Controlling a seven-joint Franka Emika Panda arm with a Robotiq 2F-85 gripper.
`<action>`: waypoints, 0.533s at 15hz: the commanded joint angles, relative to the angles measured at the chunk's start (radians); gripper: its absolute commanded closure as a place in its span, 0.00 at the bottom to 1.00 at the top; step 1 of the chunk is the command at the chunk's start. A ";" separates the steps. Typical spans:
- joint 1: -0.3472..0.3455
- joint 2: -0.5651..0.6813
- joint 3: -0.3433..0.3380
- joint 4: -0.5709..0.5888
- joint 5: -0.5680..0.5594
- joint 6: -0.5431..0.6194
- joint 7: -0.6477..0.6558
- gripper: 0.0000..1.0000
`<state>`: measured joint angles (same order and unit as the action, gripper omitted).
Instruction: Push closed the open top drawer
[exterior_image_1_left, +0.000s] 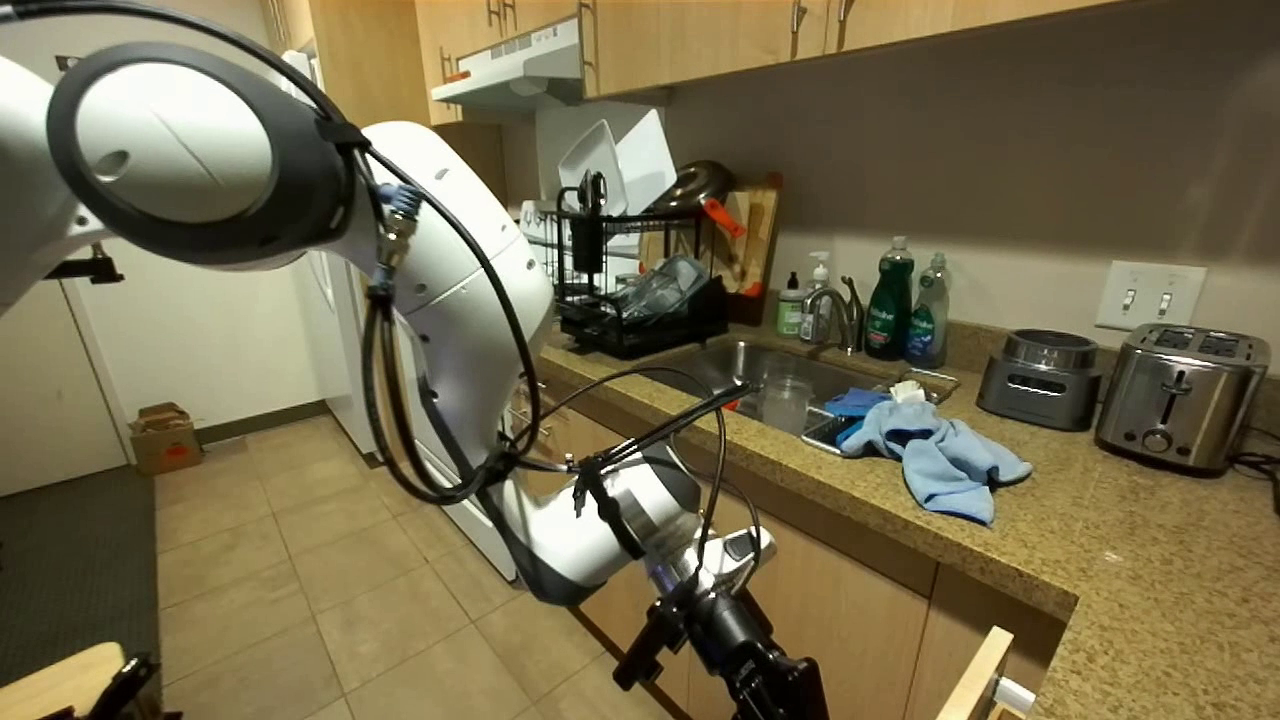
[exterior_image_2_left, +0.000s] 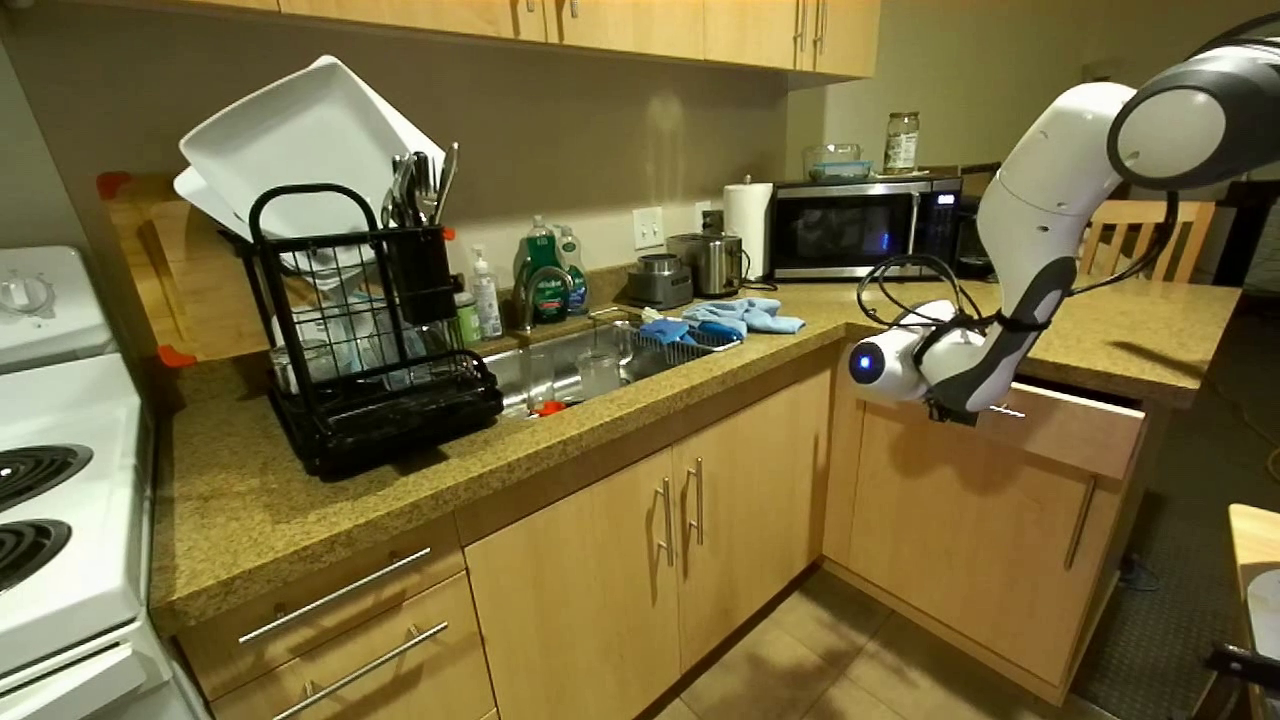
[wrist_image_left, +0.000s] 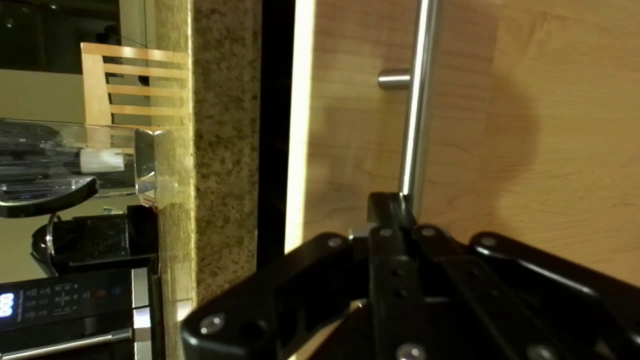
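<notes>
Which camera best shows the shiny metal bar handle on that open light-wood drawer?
The wrist view: the shiny metal bar handle looks largest there, though the black gripper covers part. In an exterior view, only a short piece shows beside the white robot arm. In an exterior view, part of the light-wood drawer shows, without its handle.

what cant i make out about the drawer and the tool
Top drawer contents: wrist view, lost in the dark gap below the countertop.
Rest of the bar handle: wrist view, behind the tool.
Tool's fingertips: in an exterior view, behind the arm.
Most of the drawer: in an exterior view, bottom edge leaves one wooden corner.
</notes>
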<state>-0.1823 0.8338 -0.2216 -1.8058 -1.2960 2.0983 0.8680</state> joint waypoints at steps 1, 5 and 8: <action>-0.017 0.019 -0.014 0.018 -0.004 -0.040 -0.016 1.00; -0.032 0.040 -0.031 0.038 -0.009 -0.068 -0.011 1.00; -0.040 0.057 -0.041 0.058 -0.011 -0.078 -0.010 1.00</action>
<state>-0.1969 0.8748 -0.2515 -1.7683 -1.2960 2.0439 0.8680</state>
